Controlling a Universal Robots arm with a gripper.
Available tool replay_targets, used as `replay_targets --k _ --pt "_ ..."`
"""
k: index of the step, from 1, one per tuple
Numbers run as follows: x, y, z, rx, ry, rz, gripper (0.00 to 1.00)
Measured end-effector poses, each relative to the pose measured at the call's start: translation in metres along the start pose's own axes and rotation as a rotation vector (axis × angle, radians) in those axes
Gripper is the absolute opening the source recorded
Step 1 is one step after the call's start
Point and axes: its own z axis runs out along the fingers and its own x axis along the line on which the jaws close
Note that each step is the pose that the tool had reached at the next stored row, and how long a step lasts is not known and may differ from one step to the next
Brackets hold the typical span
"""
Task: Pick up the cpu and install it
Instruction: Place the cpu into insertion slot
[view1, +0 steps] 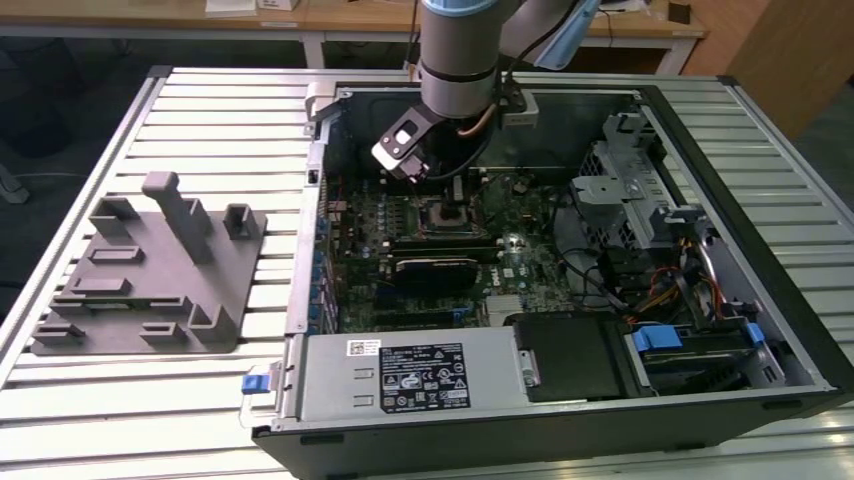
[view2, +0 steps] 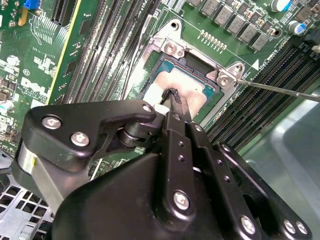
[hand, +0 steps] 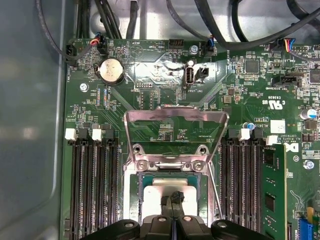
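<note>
Pressure is the chief hazard here. The black metal gripper (hand: 174, 198) has its two tips pressed together with nothing visible between them. They sit right over the small, thin square cpu with the pale silver-grey top (hand: 152, 197) and seem to touch it.

The cpu lies flat inside the square motherboard socket (hand: 170, 164) and looks seated, though whether its corners sit true in the recess cannot be told. If it rests slightly askew, a downward push from the tips could bend the socket's contacts underneath. A sideways drag could scuff the metal top or shift the chip out of place.

Just beyond, the bright steel load plate (hand: 175, 117) stands hinged open, and its thin wire lever (view2: 280, 89) is swung free beside the socket. The gripper's broad body could snag either one.

Dark memory slots (hand: 92, 185) flank the socket on the green motherboard (hand: 150, 85). The grey plastic tray (view1: 147, 280) lies well apart, on the exterior view's left of the open black computer case (view1: 534, 445).
</note>
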Motion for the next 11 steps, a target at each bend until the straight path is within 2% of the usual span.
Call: replay_targets --k 11 --pt "0.0 -0.0001 0.0019 0.0002 -0.0003 0.0 0.11"
